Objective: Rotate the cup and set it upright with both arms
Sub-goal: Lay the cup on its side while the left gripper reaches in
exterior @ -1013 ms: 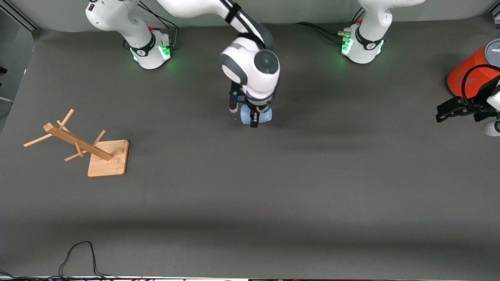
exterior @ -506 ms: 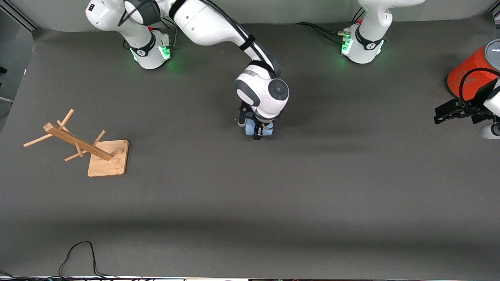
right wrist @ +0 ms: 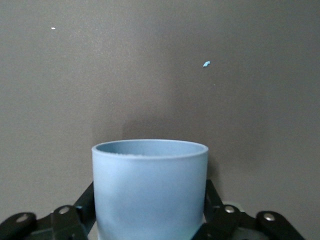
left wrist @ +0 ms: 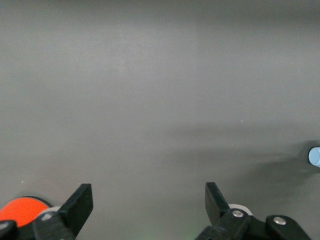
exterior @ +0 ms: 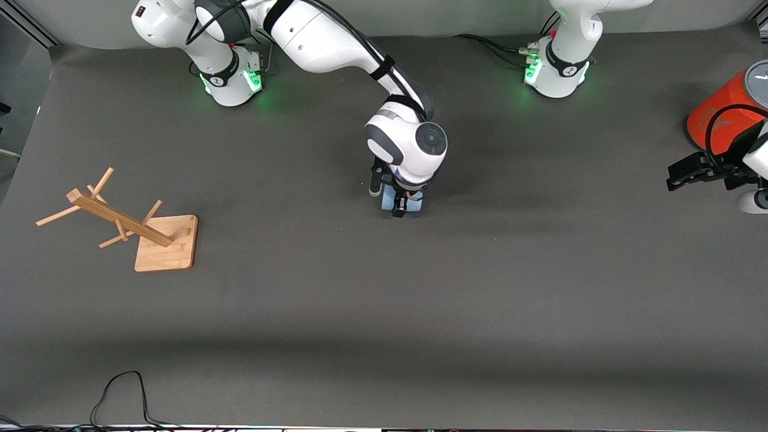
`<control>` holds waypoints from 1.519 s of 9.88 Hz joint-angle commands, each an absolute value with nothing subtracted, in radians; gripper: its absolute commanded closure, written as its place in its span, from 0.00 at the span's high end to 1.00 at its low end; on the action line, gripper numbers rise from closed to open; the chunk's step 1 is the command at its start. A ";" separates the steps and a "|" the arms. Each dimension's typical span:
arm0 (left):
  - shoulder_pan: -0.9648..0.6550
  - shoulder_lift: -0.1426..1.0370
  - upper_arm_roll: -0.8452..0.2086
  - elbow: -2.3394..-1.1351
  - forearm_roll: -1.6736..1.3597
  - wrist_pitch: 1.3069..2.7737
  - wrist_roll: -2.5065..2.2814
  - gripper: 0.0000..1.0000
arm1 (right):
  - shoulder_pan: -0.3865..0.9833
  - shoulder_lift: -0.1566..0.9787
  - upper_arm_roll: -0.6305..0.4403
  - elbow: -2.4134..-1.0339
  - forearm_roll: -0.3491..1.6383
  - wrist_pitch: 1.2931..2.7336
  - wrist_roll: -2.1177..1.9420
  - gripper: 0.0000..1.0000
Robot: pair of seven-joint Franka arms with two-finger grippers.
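Near the surface's [exterior: 384, 312] centre, slightly toward twelve o'clock, the cup [exterior: 416, 203] sits within the right gripper [exterior: 399, 207]; whether it is pinched I cannot tell. Out at three o'clock, the left gripper [exterior: 677, 175] waits spread beside the orange can [exterior: 717, 111]

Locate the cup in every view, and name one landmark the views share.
Front view: cup mid-table, mostly hidden under the right gripper.
Left wrist view: cup a small blue spot at the picture's edge.
Right wrist view: cup upright, mouth up, between the right gripper's fingers.
Shared landmark: the grey table.
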State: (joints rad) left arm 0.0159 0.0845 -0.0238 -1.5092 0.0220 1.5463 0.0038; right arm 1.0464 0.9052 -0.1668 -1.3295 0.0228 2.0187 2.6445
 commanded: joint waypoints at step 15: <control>-0.453 0.274 -0.031 -1.477 0.006 1.779 -0.525 1.00 | 0.682 0.258 -0.186 -1.366 0.028 1.339 1.641 1.00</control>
